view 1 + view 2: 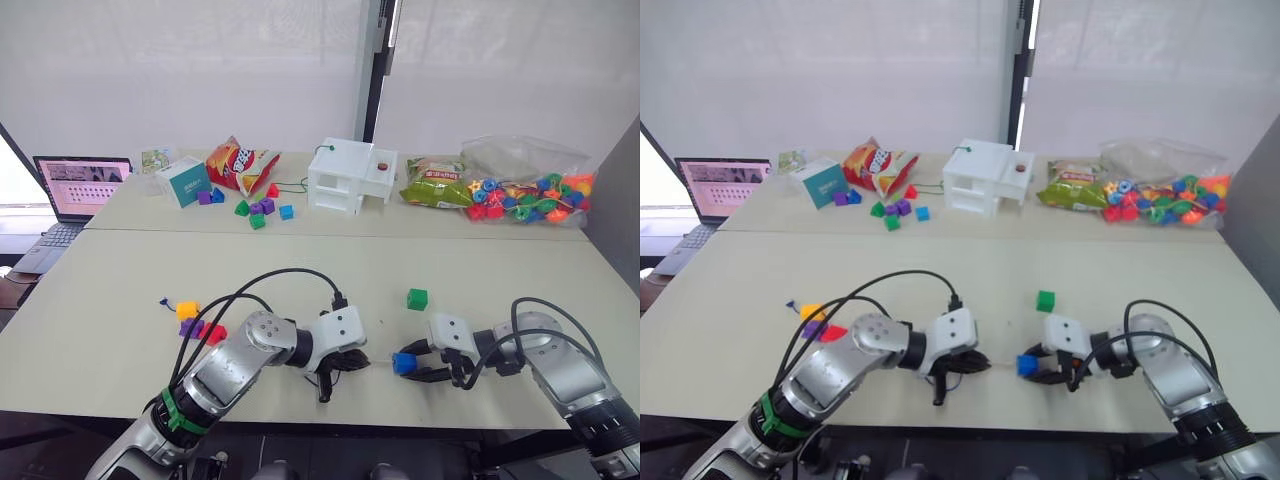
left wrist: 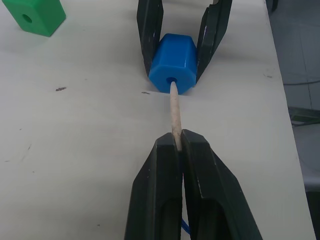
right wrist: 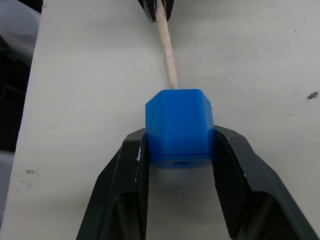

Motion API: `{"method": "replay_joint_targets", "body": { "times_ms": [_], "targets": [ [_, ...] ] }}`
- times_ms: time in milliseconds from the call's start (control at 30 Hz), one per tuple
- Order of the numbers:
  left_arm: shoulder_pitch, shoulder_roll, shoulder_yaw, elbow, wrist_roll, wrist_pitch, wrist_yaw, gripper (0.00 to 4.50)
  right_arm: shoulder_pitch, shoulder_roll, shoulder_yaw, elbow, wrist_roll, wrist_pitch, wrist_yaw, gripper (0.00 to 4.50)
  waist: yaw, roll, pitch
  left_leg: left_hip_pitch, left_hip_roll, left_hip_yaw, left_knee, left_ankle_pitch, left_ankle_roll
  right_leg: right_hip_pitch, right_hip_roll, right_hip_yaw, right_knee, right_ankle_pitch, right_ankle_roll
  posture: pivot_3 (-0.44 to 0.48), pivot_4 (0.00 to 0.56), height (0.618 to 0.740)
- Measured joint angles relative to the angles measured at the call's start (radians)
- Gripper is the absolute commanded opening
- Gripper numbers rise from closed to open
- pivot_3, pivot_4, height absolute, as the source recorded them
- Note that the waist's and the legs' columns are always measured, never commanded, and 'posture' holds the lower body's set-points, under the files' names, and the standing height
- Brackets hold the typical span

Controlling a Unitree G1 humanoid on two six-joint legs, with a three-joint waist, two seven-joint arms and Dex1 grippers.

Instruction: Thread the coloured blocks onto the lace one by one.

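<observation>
Three blocks look threaded; I'm feeding the lace tip, pinched in the left gripper, into the blue block clamped by the right gripper. Green block beyond it waits.

Bright, even daylight comes through the white blinds ahead of me; shadows on the table are soft, my wrist views sharp, without glare
</observation>
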Motion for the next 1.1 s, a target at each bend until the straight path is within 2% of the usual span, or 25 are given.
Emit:
{"method": "replay_joint_targets", "body": {
  "times_ms": [567, 1100],
  "targets": [
    [-0.011, -0.037, -0.024, 0.039, 0.021, -0.004, 0.012, 0.0, 0.004, -0.002, -0.004, -0.026, -0.006, 0.032, -0.006, 1.28, 0.001, 0.0, 0.0, 0.0, 0.0, 0.0, 0.0, 0.0, 0.0, 0.0, 0.0, 0.0, 0.0, 0.0, 0.0, 0.0, 0.15, 0.74],
    [-0.011, -0.021, -0.007, 0.007, -0.001, -0.004, -0.005, 0.0, 0.007, -0.002, -0.005, -0.033, -0.012, 0.04, -0.01, 1.28, 0.001, 0.0, 0.0, 0.0, 0.0, 0.0, 0.0, 0.0, 0.0, 0.0, 0.0, 0.0, 0.0, 0.0, 0.0, 0.0, 0.15, 0.74]
  ]
}}
